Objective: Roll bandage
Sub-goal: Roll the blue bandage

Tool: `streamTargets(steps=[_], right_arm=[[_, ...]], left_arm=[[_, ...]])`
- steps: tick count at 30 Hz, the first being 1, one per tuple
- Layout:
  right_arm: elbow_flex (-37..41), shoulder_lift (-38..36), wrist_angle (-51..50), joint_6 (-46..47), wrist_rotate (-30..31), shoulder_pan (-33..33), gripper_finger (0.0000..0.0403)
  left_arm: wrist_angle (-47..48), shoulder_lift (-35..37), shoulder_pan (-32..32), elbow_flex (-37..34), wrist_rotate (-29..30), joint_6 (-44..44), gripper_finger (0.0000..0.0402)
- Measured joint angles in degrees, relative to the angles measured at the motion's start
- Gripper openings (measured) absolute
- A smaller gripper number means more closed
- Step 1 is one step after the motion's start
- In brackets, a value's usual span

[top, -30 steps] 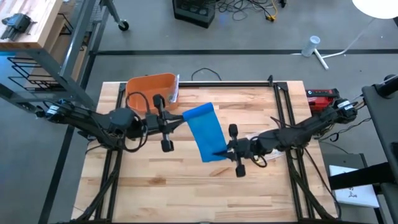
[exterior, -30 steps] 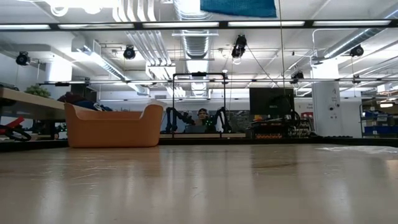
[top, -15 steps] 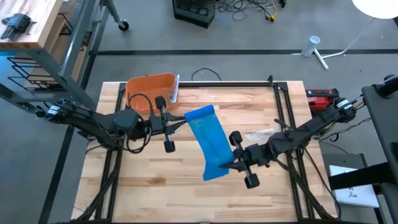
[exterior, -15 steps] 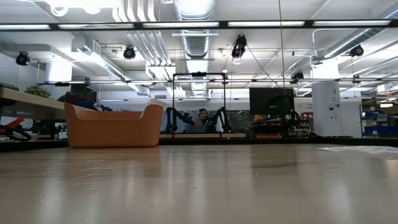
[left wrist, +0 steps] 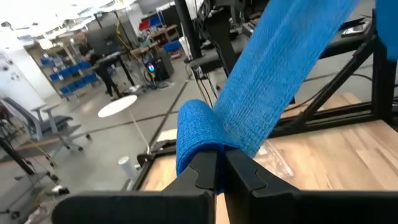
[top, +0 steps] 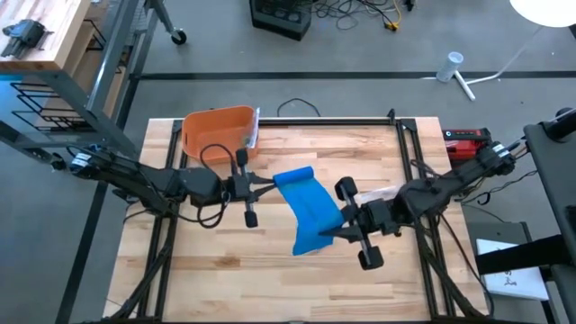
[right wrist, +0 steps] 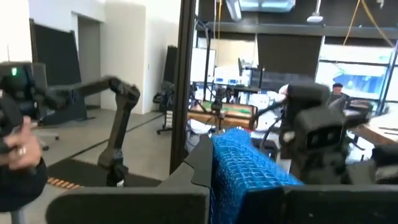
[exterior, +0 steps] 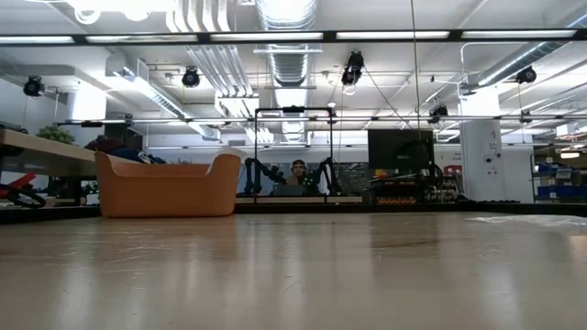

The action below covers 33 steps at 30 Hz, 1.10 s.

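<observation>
On the left, the orange bin [top: 216, 133] sat where it had been at the bench's [top: 270, 270] far-left corner. The left gripper [top: 268, 184] had pushed further toward the middle than a second before, its fingers [left wrist: 214, 174] together and clamped on the rolled upper end of the blue bandage [top: 313, 211]. The strip hung in the air above the bench, shorter and more slanted than earlier, its roll now nearer the centre. The right gripper [top: 335, 236] had risen and swung rightward, fingers pinched on the bandage's lower end. A red tool [top: 466, 139] lay unmoved at the far right.
</observation>
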<state>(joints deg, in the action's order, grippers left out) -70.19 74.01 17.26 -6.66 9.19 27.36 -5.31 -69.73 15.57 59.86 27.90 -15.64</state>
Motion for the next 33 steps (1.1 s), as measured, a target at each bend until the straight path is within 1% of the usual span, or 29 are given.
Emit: streamTargets(steps=[4,7,9,15,17,21,27,30,33], right_arm=[[-1.9,0.1,-0.6,-1.0,0.3,0.0,0.0],[-2.6,0.1,-0.6,-2.3,3.8,0.0,0.0],[-2.7,0.1,-0.3,-3.0,5.5,-0.2,0.0],[-2.7,0.1,-0.1,-0.7,6.0,-2.4,0.0],[-2.7,0.1,-0.2,0.1,6.1,-3.4,0.0],[-2.7,0.1,-0.7,0.6,8.7,-4.8,0.0],[-2.6,-0.3,-1.9,0.5,9.7,-6.8,0.0],[-2.6,-1.1,-3.4,-0.8,12.9,-7.2,0.0],[-2.6,-1.8,-4.6,-2.2,16.7,-7.5,0.0]], left_arm=[[0.2,0.0,0.1,-1.0,-1.2,1.4,0.0],[0.2,0.0,0.2,-2.2,-4.6,2.5,0.0],[0.2,-0.1,0.2,-3.0,-5.4,4.1,0.0],[-0.5,-4.1,0.2,-3.3,-6.7,5.3,0.0],[-0.6,-5.7,0.2,-3.3,-8.0,5.2,0.0],[-1.8,-8.5,0.3,-3.3,-10.6,5.1,0.0],[-2.2,-10.4,1.3,-3.3,-12.2,5.3,0.0],[-2.2,-10.3,2.5,-3.3,-12.3,5.7,0.0],[-2.7,-10.2,3.9,-3.3,-14.0,5.7,0.0]])
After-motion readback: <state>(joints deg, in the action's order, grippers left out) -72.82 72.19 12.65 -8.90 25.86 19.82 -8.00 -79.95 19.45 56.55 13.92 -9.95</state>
